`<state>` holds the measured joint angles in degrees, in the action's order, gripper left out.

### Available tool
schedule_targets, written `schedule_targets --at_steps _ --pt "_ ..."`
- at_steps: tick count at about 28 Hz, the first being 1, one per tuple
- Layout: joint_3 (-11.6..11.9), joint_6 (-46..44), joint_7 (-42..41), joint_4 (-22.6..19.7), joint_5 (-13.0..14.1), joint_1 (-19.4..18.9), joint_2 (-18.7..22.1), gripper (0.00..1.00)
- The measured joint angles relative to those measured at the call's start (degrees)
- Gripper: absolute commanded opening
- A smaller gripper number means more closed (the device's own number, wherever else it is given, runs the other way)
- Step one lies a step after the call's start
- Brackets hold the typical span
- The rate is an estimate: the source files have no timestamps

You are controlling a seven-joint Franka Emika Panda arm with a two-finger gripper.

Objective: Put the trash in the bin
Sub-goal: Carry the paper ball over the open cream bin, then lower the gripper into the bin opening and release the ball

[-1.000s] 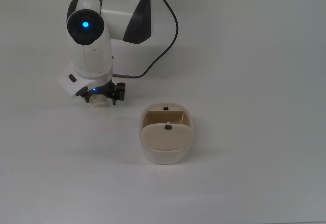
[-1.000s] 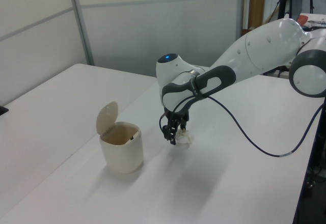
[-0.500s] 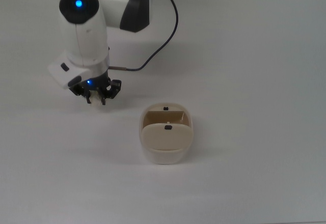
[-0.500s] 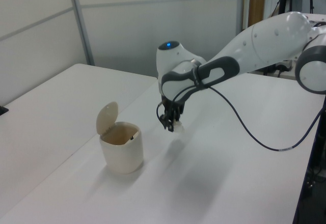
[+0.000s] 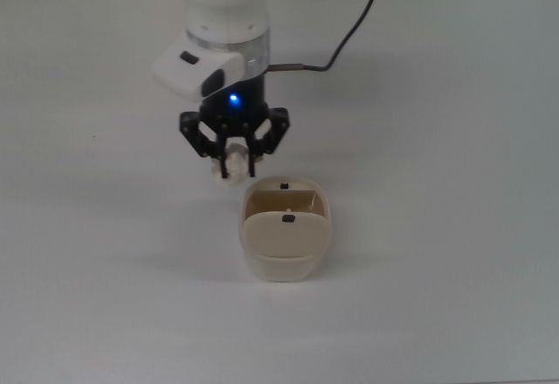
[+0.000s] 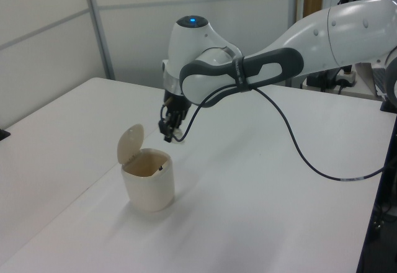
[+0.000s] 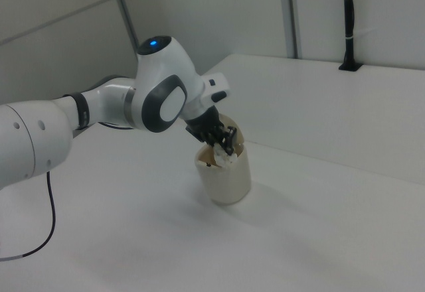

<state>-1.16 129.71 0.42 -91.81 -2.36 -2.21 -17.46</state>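
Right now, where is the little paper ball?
The trash is pinched in the pincer, up off the table, just beyond the bin rim toward the top view's upper left.

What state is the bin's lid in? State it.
Open. In the left view the bin stands upright with its flap lid tipped up, showing the tan interior; the top view shows the opening too.

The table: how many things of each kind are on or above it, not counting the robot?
Bin: 1, cream, lid open
Trash: 1, white wad held in the end effector, above the table
Total: 2
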Motion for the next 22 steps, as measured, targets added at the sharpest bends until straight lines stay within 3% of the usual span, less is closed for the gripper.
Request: schedule_targets --at_steps 3,5,8,11,22 --pt "-0.46 4.73 1.66 -0.03 0.00 -1.28 -0.79 0.37" --pt "-0.48 7.80 2.65 -0.03 0.00 -1.96 -1.50 0.45" --pt "-0.48 11.98 3.26 -0.02 0.00 -2.55 -2.79 0.84" --pt "-0.49 13.74 3.29 -0.02 -0.01 -2.74 -3.76 1.00" --pt "-0.49 14.39 3.29 0.02 -0.01 -2.91 -4.59 1.00"
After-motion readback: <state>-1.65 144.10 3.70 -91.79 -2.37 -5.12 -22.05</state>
